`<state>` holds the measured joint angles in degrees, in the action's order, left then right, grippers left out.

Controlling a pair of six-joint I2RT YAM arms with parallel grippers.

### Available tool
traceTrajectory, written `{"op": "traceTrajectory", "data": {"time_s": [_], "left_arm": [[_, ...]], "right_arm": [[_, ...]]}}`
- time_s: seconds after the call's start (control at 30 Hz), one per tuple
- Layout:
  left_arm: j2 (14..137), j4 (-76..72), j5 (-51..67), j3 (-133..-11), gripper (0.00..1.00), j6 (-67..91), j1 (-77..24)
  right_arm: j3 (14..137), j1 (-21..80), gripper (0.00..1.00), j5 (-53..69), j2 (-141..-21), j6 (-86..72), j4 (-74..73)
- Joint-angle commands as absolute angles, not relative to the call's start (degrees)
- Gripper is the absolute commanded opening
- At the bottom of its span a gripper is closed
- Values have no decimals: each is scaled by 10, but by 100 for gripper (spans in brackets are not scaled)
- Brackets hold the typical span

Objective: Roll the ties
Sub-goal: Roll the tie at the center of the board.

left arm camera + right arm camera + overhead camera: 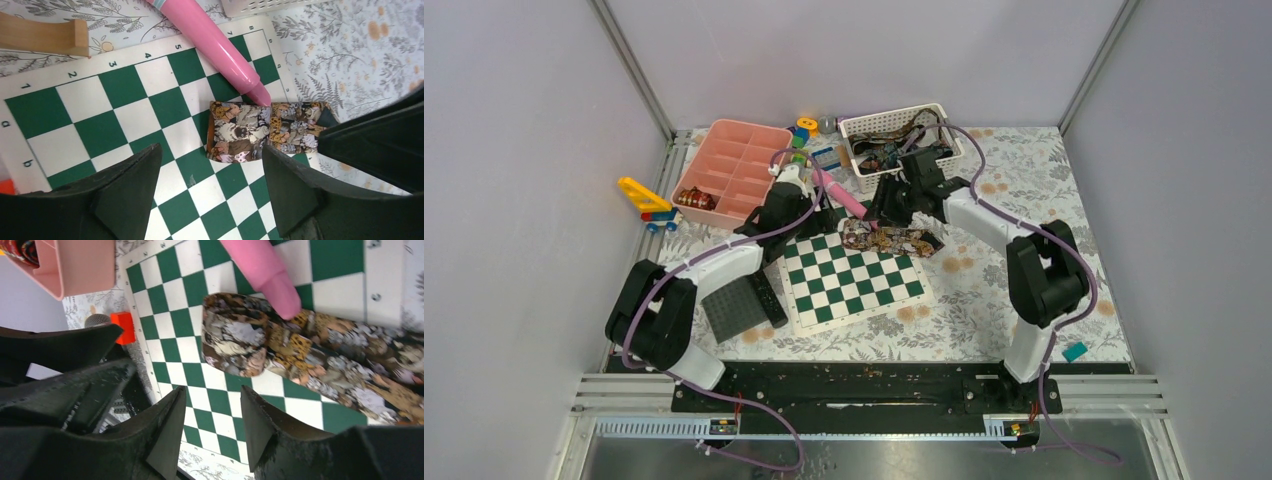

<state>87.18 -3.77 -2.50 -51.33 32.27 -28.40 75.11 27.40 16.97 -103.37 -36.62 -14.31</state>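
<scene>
While both arms are reaching over the middle of the flower-printed bench [994,330], the stock is standing as follows.

1. Long fabric necktie in a brown, tan and grey animal print [890,239] [260,132] [310,355]: lying flat along the far edge of the green-and-white checked chessboard [854,285]. Its left end is turning over into a loose, flattened loop, and its other end is trailing past the board's right corner onto the bench. Nothing is gripping it.

2. Left hand [211,150]: hovering over the board just on the near side of the looped end, fingers spread wide, bare squares showing between them.

3. Right hand [214,390]: hovering close beside the left hand, near the same necktie, fingers parted and holding nothing, only checks showing in the gap.

4. Fat pink plastic cylinder with a tapered tip [844,196] [215,45]: lying slantwise over the board's far edge, its tip touching the necktie's far side beside the loop.

5. Further dark patterned ties [886,150]: sitting heaped in the white slotted plastic basket [894,113] beyond the board.

6. Small red-brown patterned coil [696,199]: resting in a near compartment of the pink divided plastic tray [739,150], at the far left.

7. Pale wooden block [40,35]: lying on the bench beside the board's corner.
</scene>
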Motion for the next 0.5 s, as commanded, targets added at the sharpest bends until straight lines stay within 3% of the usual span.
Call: {"op": "traceTrajectory", "data": {"time_s": [0.0,0.17,0.47], "left_arm": [[880,-153,38,-496,76,370,-274],[905,-171,52,-500,79,380,-273],[927,-178,60,-496,80,386,-273]], "right_arm": [[814,284,50,205,-1072,-357,-132],[840,286,42,202,-1113,-356,-149],[845,291,41,202,-1149,-355,-156]]}}
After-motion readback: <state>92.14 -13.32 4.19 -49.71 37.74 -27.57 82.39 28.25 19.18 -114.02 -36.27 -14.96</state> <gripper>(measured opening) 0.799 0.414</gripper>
